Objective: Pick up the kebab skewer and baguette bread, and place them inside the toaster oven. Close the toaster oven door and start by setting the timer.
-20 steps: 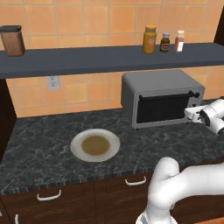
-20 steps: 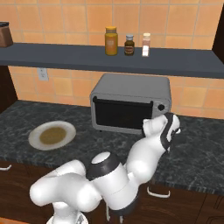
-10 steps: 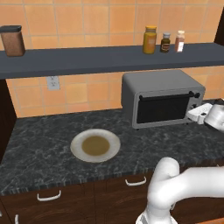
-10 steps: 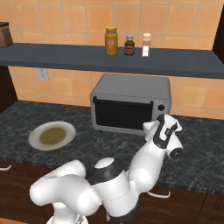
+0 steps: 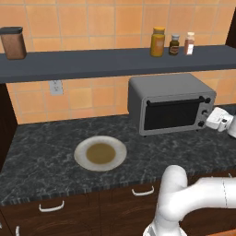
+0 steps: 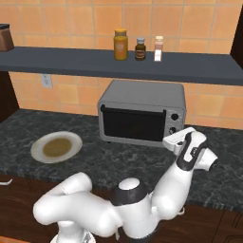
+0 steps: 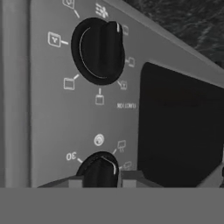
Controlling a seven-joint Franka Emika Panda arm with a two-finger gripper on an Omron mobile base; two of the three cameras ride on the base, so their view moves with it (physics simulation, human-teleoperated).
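The toaster oven point(image 5: 166, 90) point(image 6: 142, 92) stands on the dark counter against the tiled wall. The toaster oven door point(image 5: 173, 114) point(image 6: 135, 126) is closed, and its dark glass point(image 7: 179, 127) shows nothing inside. The kebab skewer and the baguette bread are hidden from every view. My gripper point(image 5: 207, 122) point(image 6: 170, 139) point(image 7: 101, 180) is at the middle of the right-hand knob column. It is shut on the middle knob, the timer, beside a "30" mark. A larger-looking knob point(image 7: 98, 50) sits below it.
A round plate point(image 5: 80, 154) point(image 6: 38, 149) with a brown centre and no food lies on the counter left of the oven. A shelf point(image 5: 92, 64) above carries three small jars point(image 5: 157, 41) and a brown canister point(image 5: 13, 42). Drawer fronts run below the counter's front edge.
My hand has twisted a little while staying at the oven's knob column. The oven and the plate have not moved.
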